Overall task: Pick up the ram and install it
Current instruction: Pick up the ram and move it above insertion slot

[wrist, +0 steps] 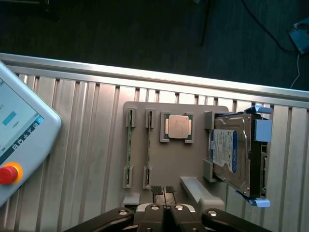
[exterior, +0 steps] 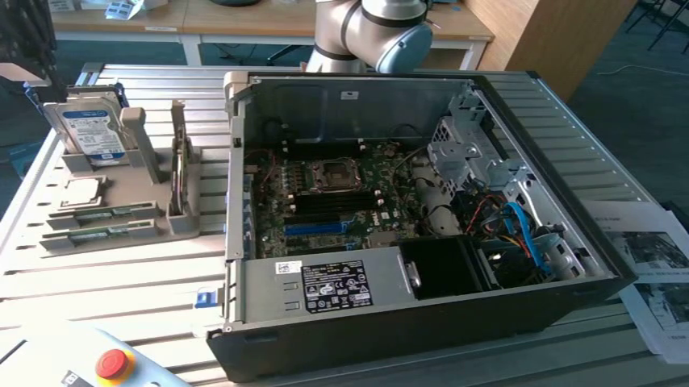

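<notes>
While the ram (wrist: 129, 145) lies slotted, the claw (wrist: 162, 190) is closed, empty

The outside camera slants down over the open computer case (exterior: 453, 322). The wrist camera, behind the pincer (wrist: 163, 190), stares straight down from high up. Both catch the parts holder (wrist: 161, 164).

My work surface is a ribbed metal table (exterior: 119, 278). An open computer case (exterior: 431, 347) lies on its side across the middle. A grey parts holder (exterior: 138, 133) sits just beside it, toward the exterior view's left edge. A pendant (exterior: 76, 359) with a red button rests at the near left corner. Printed sheets (exterior: 651, 266) lie at the right edge.
</notes>
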Controlling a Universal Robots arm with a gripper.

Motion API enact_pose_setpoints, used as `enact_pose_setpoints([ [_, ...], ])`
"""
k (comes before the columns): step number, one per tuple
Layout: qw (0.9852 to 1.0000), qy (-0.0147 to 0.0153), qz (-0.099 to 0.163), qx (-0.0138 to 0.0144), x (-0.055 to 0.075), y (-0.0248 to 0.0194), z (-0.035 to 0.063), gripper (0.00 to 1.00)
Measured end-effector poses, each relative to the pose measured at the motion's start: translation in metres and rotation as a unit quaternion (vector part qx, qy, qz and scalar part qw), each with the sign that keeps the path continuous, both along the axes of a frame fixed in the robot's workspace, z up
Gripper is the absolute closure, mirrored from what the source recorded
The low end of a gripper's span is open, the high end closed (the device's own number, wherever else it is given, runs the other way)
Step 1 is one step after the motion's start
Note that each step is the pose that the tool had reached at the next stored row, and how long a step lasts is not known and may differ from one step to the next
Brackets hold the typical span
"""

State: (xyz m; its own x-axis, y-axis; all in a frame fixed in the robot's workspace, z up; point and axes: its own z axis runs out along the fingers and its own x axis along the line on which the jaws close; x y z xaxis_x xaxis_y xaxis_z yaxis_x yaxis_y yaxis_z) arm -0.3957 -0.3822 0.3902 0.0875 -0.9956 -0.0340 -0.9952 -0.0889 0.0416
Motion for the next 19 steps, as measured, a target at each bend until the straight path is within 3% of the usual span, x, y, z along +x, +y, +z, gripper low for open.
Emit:
enact_pose_setpoints([
  [12,1.0,0.0,0.0,0.0,0.0,-0.0011,0.0,0.89],
  [15,1.0,0.0,0.0,0.0,0.0,-0.0011,0.0,0.7],
  [19,1.0,0.0,0.0,0.0,0.0,-0.0011,0.0,0.7],
])
